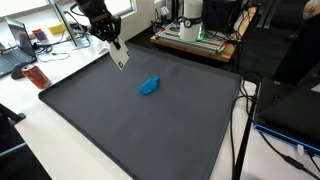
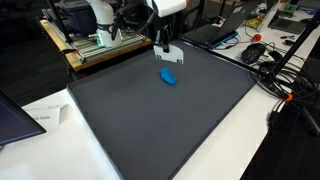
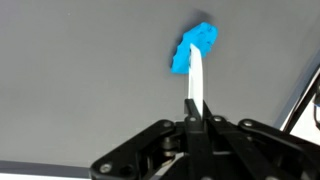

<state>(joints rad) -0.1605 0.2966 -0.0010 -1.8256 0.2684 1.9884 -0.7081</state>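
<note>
My gripper [image 3: 196,118] is shut on a thin white card [image 3: 196,85], which the wrist view shows edge-on as a narrow strip. In both exterior views the card [image 1: 119,55] [image 2: 170,52] hangs tilted from the gripper [image 1: 112,40] [image 2: 165,42] above the far part of a dark grey mat [image 1: 130,130] [image 2: 150,120]. A small crumpled blue object [image 1: 150,86] [image 2: 169,76] [image 3: 192,48] lies on the mat just beyond the card's lower end. The card is above the blue object and apart from it.
A white machine on a wooden board [image 1: 195,35] [image 2: 90,40] stands behind the mat. A red can [image 1: 37,75] and a laptop [image 1: 15,50] sit off one side. Cables [image 2: 275,75] and papers [image 2: 45,118] lie around the mat's edges.
</note>
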